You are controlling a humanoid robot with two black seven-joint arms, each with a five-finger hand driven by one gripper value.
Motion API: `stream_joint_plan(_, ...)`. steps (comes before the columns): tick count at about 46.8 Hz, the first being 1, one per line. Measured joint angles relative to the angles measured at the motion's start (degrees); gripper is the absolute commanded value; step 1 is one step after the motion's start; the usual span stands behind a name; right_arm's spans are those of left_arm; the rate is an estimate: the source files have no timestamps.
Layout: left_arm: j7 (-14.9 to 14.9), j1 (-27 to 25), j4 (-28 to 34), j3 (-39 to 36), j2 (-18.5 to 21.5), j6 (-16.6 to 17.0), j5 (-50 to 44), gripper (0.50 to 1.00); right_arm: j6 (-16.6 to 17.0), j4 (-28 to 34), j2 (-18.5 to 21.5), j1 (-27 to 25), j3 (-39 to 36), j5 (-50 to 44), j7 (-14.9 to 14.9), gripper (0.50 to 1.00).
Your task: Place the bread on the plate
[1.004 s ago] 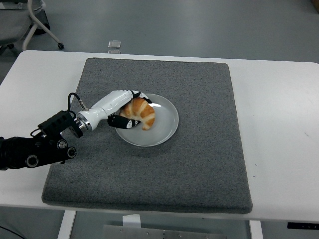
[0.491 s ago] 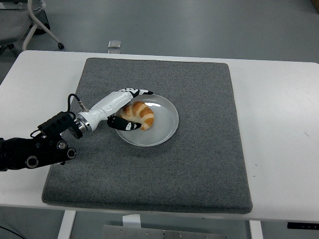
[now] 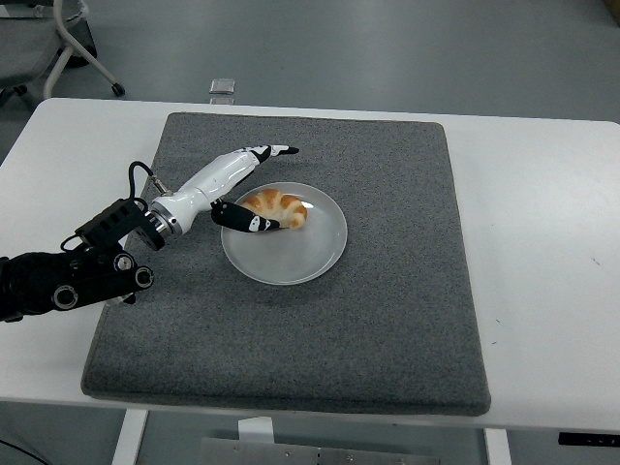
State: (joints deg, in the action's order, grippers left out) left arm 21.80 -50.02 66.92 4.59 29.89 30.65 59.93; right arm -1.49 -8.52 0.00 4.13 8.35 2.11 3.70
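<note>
Grey mat [image 3: 387,291] on white table [image 3: 552,242]; chair base [image 3: 77,44] beyond.

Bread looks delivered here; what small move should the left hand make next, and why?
Probably lift the left hand up and toward the far side, off the plate. The croissant lies on the plate, the fingers are spread above it, and only the thumb sits close beside it.

The golden crescent-shaped bread [image 3: 275,207] lies on the round white plate [image 3: 300,254], which sits on the grey felt mat [image 3: 387,291] covering the white table [image 3: 552,242]; the left hand [image 3: 237,184] lies just left of it.
</note>
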Motion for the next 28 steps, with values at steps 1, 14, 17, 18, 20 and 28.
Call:
stream_joint_plan(1, 0.0, -0.1, 0.1, 0.3, 0.0, -0.4, -0.4, 0.988, 0.0, 0.0, 0.0, 0.0, 0.0, 0.0, 0.0, 0.93)
stream_joint_plan(14, -0.4, -3.3, 0.2, 9.4, 0.6, -11.9, -8.7, 0.988, 0.0, 0.0, 0.0, 0.0, 0.0, 0.0, 0.0, 0.93)
stream_joint_plan(17, -0.6, -3.7, 0.0, 12.2, 0.9, -15.5, -11.4, 0.988, 0.0, 0.0, 0.0, 0.0, 0.0, 0.0, 0.0, 0.93)
stream_joint_plan(18, -0.7, -3.9, -0.2, 13.0, 1.0, -16.6, -12.4, 0.988, 0.0, 0.0, 0.0, 0.0, 0.1, 0.0, 0.0, 0.93)
stream_joint_plan(20, -0.8, -4.3, -0.4, 14.7, 1.1, -18.6, -14.3, 0.988, 0.0, 0.0, 0.0, 0.0, 0.0, 0.0, 0.0, 0.93)
stream_joint_plan(28, -1.7, -7.8, -3.1, 18.2, 3.1, -24.9, -21.4, 0.988, 0.0, 0.0, 0.0, 0.0, 0.0, 0.0, 0.0, 0.93)
